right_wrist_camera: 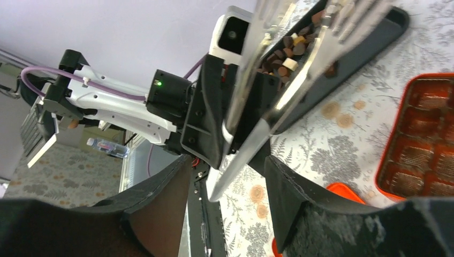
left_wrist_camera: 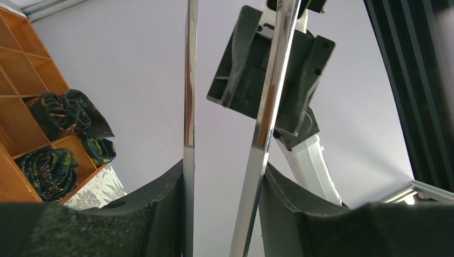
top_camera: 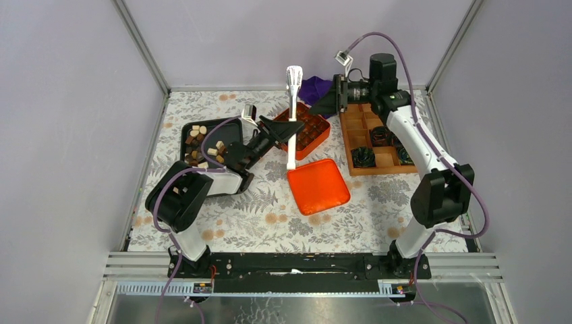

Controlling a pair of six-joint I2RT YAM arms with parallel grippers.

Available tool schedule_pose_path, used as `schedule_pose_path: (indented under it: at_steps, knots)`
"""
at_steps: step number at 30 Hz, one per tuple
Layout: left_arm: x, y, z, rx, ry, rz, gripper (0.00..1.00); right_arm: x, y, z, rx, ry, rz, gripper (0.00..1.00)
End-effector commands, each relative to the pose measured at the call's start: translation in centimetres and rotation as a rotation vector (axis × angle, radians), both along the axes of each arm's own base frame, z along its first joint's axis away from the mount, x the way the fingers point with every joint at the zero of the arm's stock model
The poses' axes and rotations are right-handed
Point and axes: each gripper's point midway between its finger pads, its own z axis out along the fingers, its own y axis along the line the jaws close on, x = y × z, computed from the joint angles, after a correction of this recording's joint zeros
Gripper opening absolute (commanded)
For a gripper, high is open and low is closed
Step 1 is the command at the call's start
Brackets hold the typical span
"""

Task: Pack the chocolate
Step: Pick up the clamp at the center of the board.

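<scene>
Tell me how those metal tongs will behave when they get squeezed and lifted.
Probably slippery: the tongs are polished, mirror-bright metal. Likely springy rather than rigid, since their two thin arms stand apart and should flex together under the jaws. Being long and slim, they may pivot if gripped off-centre.

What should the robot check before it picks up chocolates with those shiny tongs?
1. The silver metal tongs sit clamped in the left gripper: ok.
2. The right gripper is around the tongs: ok, fingers apart.
3. The small brown and cream chocolate pieces lie in the black tray: ok.
4. The orange compartment box is open, its square orange lid aside: ok.
5. The box's compartments are free: ok.
</scene>
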Motion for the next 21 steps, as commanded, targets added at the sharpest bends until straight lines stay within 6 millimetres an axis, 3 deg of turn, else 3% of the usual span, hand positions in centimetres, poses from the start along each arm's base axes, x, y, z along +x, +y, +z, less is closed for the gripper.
schedule_pose_path:
  at_steps: [1,8,12,17,21]
  knots:
    - [-1.9,0.5,3.0,-0.054,-0.142,-0.040,0.51,-0.1,-2.1,1.9,-0.009,-0.093,-0.055,0.59]
    - [-2.8,-0.6,4.8,-0.075,-0.187,-0.127,0.51,1.3,-1.7,1.2,0.034,-0.014,-0.102,0.48]
    - [-3.4,-1.3,5.4,-0.083,-0.199,-0.151,0.51,1.3,-0.8,1.8,0.074,-0.002,-0.083,0.49]
    - [-3.7,-2.1,5.1,-0.085,-0.190,-0.165,0.51,0.0,0.9,2.3,0.105,0.019,-0.021,0.50]
    - [-4.0,-2.5,5.3,-0.086,-0.196,-0.177,0.51,0.8,1.4,1.6,0.073,0.030,-0.071,0.50]
